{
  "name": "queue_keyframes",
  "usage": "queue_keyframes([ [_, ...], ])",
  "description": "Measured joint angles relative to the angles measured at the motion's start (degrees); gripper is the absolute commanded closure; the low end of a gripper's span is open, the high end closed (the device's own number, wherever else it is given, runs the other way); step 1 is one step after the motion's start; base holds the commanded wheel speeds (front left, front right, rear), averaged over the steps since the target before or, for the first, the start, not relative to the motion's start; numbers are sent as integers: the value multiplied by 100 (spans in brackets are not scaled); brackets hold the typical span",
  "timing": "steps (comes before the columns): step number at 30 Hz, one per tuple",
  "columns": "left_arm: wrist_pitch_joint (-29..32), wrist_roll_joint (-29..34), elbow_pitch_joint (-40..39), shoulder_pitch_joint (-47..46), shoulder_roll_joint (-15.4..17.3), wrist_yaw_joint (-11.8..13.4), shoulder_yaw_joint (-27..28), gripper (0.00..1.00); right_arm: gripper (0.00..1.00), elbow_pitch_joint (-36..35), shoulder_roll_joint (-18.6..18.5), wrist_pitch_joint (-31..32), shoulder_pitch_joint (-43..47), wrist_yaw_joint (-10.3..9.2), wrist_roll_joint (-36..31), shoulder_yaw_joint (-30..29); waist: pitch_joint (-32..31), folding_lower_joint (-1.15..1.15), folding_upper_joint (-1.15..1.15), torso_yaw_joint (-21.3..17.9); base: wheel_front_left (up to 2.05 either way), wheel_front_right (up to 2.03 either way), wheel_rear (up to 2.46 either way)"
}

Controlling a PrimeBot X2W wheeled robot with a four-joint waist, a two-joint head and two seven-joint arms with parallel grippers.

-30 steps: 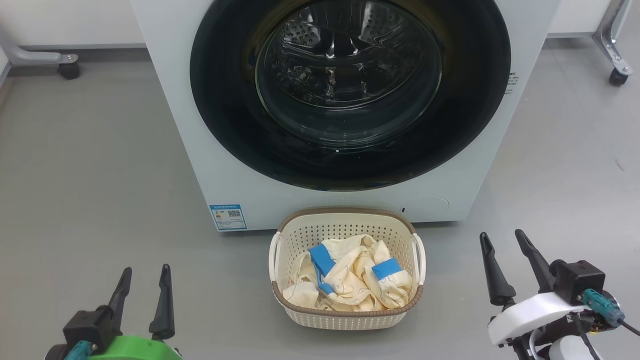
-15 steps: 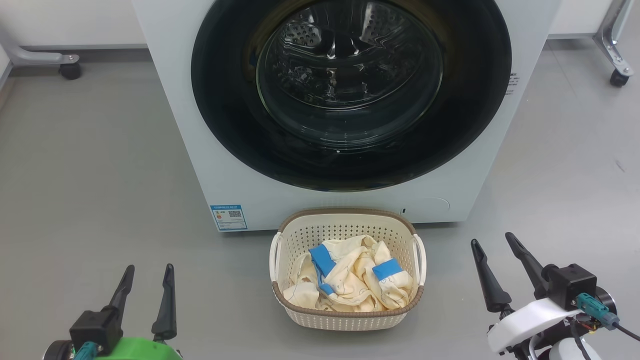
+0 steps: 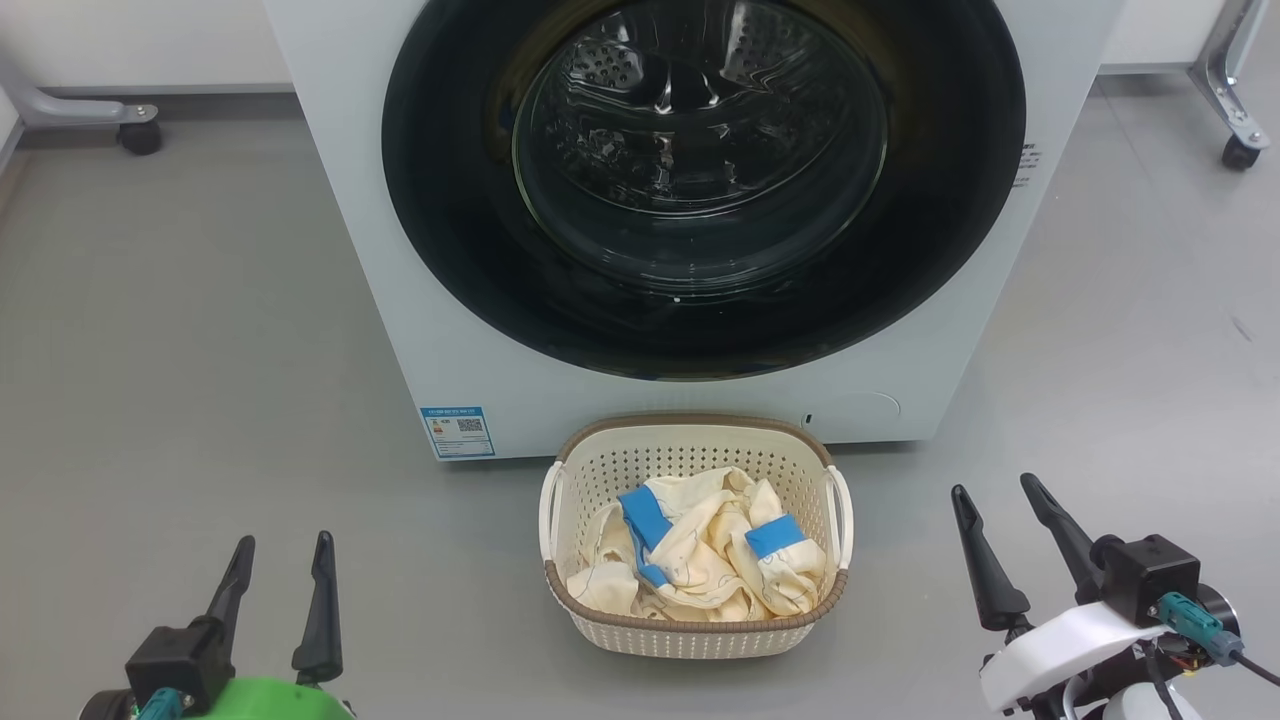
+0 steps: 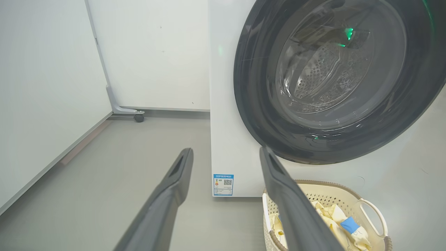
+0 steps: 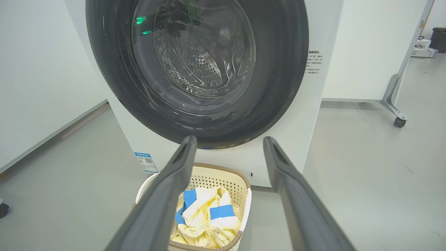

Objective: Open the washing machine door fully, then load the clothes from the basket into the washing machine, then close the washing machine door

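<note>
Left gripper (image 3: 283, 540) stood low over the floor (image 3: 180, 350), its two fingers spread wide with nothing between them; against one second before, it had only slid a little down and to the left. In the middle nothing had moved: the door (image 3: 450, 200) of the washing machine (image 3: 400, 350) looked shut against the front, and the basket (image 3: 690, 422) sat just before it with the clothes (image 3: 700, 560) heaped inside. At the right, the right gripper (image 3: 993, 484) was also wide apart and empty (it had sunk slightly and settled). I judged that the first step, opening the door, was not yet begun, as both grippers were well apart from it.
</note>
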Motion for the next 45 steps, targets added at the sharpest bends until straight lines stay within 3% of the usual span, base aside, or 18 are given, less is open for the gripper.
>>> queue_keyframes([
  [22, -2, 41, -12, -1, -45, -1, 119, 0, 0, 5, 43, 0, -1, 0, -23, 29, 13, 0, 0, -8, 18, 18, -36],
  [45, -2, 53, -96, -3, -93, -1, 136, 0, 0, 12, 80, 0, -1, 0, -23, 59, 73, 0, 0, -42, 68, 68, -137],
])
